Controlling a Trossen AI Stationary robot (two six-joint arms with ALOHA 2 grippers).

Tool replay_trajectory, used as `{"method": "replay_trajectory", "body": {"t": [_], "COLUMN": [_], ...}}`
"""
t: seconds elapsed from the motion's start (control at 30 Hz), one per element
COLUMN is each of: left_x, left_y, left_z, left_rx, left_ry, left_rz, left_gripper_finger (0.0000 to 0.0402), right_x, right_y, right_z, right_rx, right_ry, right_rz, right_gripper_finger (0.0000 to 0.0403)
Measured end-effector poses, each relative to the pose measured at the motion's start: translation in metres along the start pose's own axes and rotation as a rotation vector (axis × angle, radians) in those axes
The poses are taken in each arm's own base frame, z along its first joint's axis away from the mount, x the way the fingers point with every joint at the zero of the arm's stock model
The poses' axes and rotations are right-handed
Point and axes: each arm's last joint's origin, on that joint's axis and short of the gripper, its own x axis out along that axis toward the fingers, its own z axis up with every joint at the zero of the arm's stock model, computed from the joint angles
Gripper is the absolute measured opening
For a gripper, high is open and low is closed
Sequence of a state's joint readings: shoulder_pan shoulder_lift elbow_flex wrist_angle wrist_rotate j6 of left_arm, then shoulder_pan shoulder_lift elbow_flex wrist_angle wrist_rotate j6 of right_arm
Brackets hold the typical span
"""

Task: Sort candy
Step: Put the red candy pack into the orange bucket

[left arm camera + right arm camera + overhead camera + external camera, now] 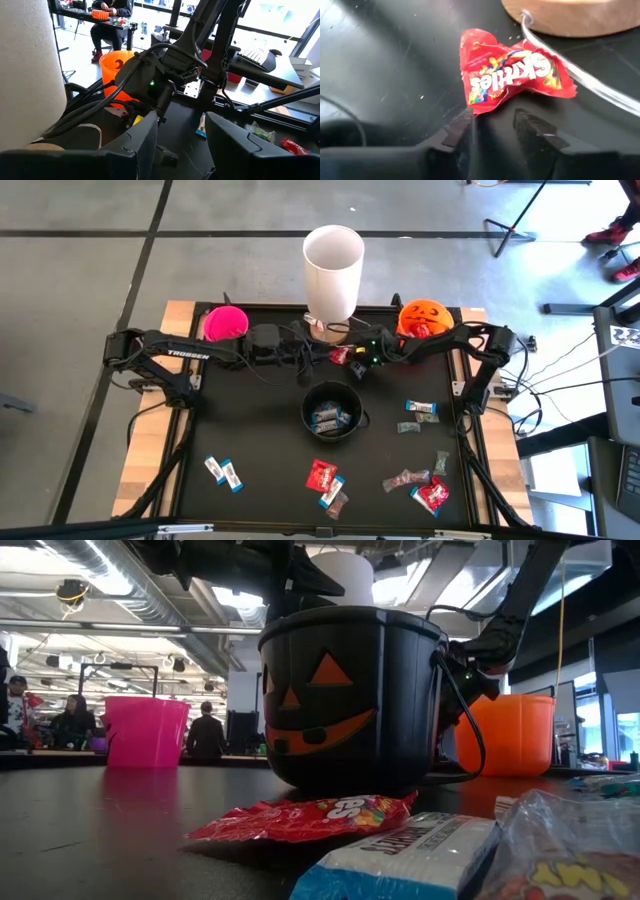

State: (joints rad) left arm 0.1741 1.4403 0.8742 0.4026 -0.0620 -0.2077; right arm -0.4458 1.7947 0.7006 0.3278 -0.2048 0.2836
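Note:
A red candy packet (pixel 512 75) lies flat on the black table near the white lamp's wooden base (pixel 570 15); in the high view the packet (pixel 340 355) is at the table's far middle. My right gripper (pixel 495 127) stands open just short of it, slanting down, nothing between its fingers. My left gripper (pixel 182 145) hangs open above the table (pixel 300 362), facing the right arm, and holds nothing. More candy (pixel 325 418) lies in the black pumpkin bucket (pixel 330 393). Loose candy lies across the near half: blue-and-white bars (pixel 225 472), red packets (pixel 321 473), (pixel 433 495).
The pink cup (pixel 225 323) stands at the far left and the orange pumpkin bucket (pixel 425 318) at the far right. The tall white lamp (pixel 333 265) stands between them at the far edge. A clear cord (pixel 580 75) runs past the packet. People sit in the room beyond.

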Motion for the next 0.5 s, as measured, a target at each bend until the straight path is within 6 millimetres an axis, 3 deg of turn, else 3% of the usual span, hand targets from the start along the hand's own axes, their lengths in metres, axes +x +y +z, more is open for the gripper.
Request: {"method": "replay_trajectory", "body": {"t": [0.27, 0.5], "left_x": [-0.0003, -0.0004], "left_y": [-0.0039, -0.0061], "left_z": [-0.0008, -0.0018], "left_rx": [-0.001, 0.001], "left_ry": [0.002, 0.008], "left_rz": [-0.010, -0.016], "left_gripper_finger": [0.0156, 0.0156], "right_x": [0.0049, 0.0029], "right_y": [-0.0018, -0.0004], "right_z": [0.0004, 0.0021], "right_rx": [-0.032, -0.053], "right_ry": [-0.033, -0.041], "right_rz": [-0.010, -0.003], "right_gripper_finger": [0.0012, 0.0003]}}
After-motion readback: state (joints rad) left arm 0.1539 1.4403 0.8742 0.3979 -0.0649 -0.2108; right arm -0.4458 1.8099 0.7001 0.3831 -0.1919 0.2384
